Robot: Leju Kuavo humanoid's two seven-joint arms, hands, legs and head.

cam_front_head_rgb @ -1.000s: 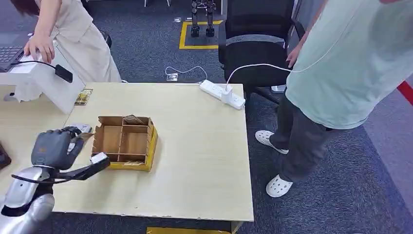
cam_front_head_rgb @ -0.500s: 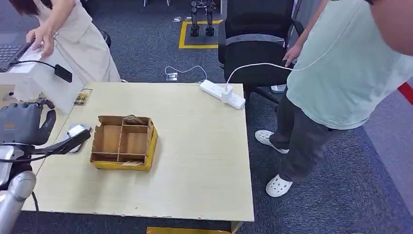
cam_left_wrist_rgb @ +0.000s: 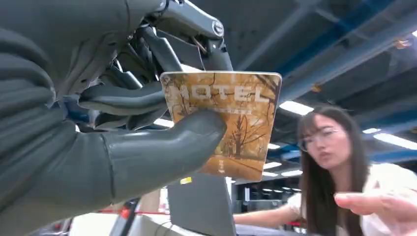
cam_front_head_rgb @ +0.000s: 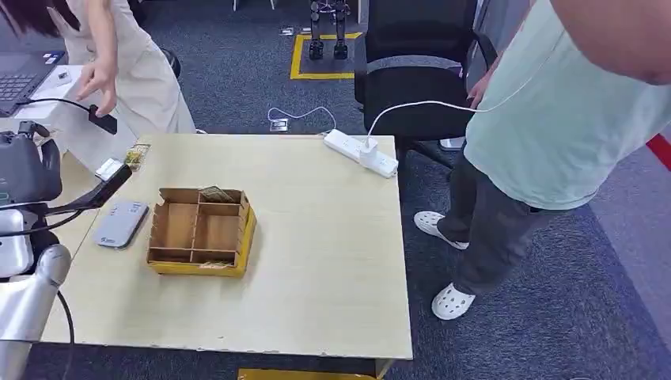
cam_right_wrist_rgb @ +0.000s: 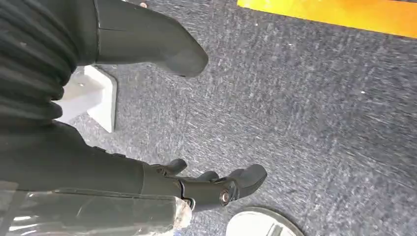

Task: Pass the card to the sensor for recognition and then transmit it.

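— While the left hand [cam_left_wrist_rgb: 123,123] fills the near part of the left wrist view, what does it hold?

— A card [cam_left_wrist_rgb: 228,125], pinched between the thick grey thumb and the darker fingers [cam_left_wrist_rgb: 123,101] behind it. The card is a flat rectangle with rounded corners, printed in autumn orange with trees and the word HOTEL.

— And compared with a moment ago?

— In the head view the left hand [cam_front_head_rgb: 24,170] has risen and swung farther to the robot's left since the earlier pictures; it now sits at the table's left edge, beside the white stand [cam_front_head_rgb: 87,146]. A second ago it was low, close to the box [cam_front_head_rgb: 202,231]. The grey sensor [cam_front_head_rgb: 120,224], a rounded flat slab, now lies uncovered on the table just left of the box.

— The other hand?

— The right hand [cam_right_wrist_rgb: 162,113] hangs over speckled grey carpet [cam_right_wrist_rgb: 305,113], thumb and fingers apart, holding nothing.

— What about the box?

— Brown cardboard with dividers, a yellow base, one card-like piece in a far compartment. It has not moved on the pale wooden table [cam_front_head_rgb: 316,261].

— Farther off?

— A white power strip [cam_front_head_rgb: 360,153] lies at the far table edge. The person in beige [cam_front_head_rgb: 126,55] has taken a hand off the white stand and now reaches down toward it. The person in the pale green shirt [cam_front_head_rgb: 570,119] stands at the right by a black chair [cam_front_head_rgb: 415,71].
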